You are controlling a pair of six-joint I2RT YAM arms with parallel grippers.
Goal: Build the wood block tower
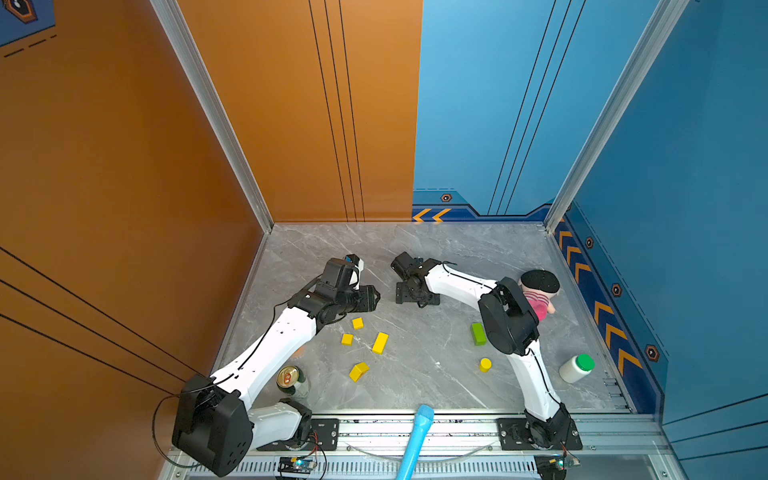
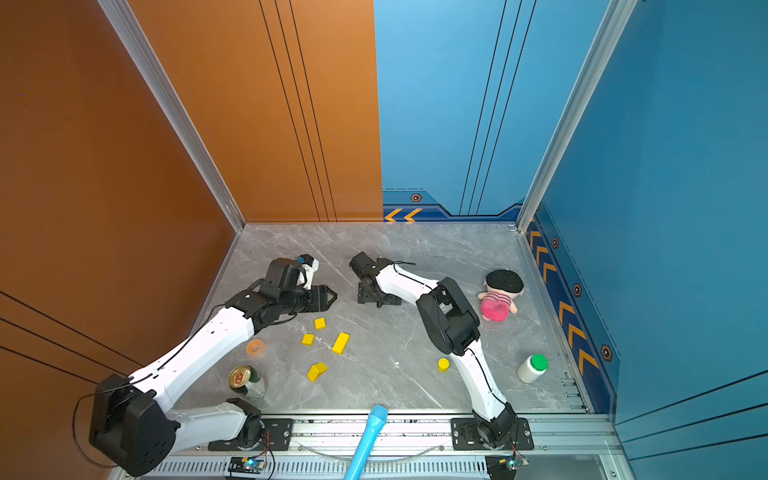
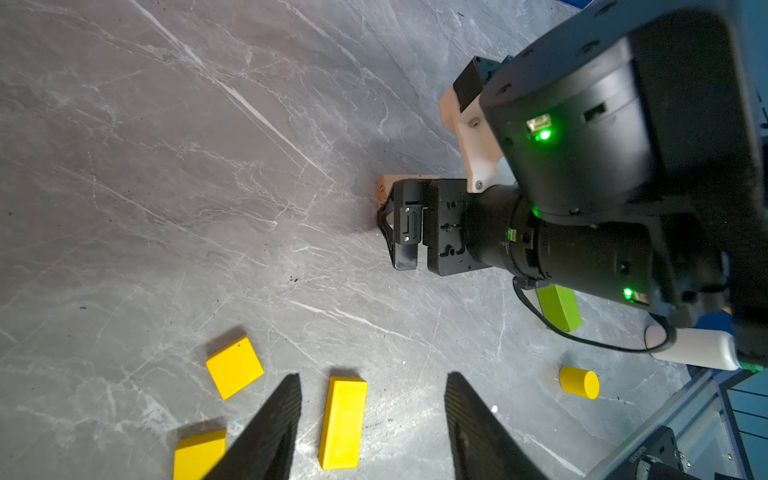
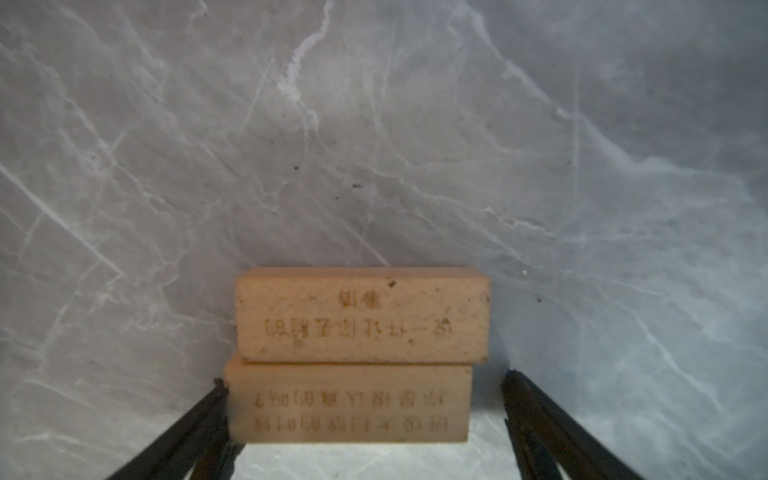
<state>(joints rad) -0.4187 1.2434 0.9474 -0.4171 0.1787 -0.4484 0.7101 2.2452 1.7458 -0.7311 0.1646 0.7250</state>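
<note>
Since the counter (image 1: 457, 241) carries just a two-piece base so far and the right gripper (image 4: 363, 380) sits right over it, I'd lift straight up so no finger drags the two tan planks (image 4: 361, 316), which are the whole tower for now: flat, long sides touching, ends slightly offset, toward the back. That gripper is spread wide and holds nothing, though one fingertip (image 4: 218, 388) looks right against the nearer plank's end. Left gripper (image 3: 374, 375) hovers about half open, empty, above the yellow bar (image 3: 343, 422); the green bar (image 1: 478, 333) lies by the right arm.
</note>
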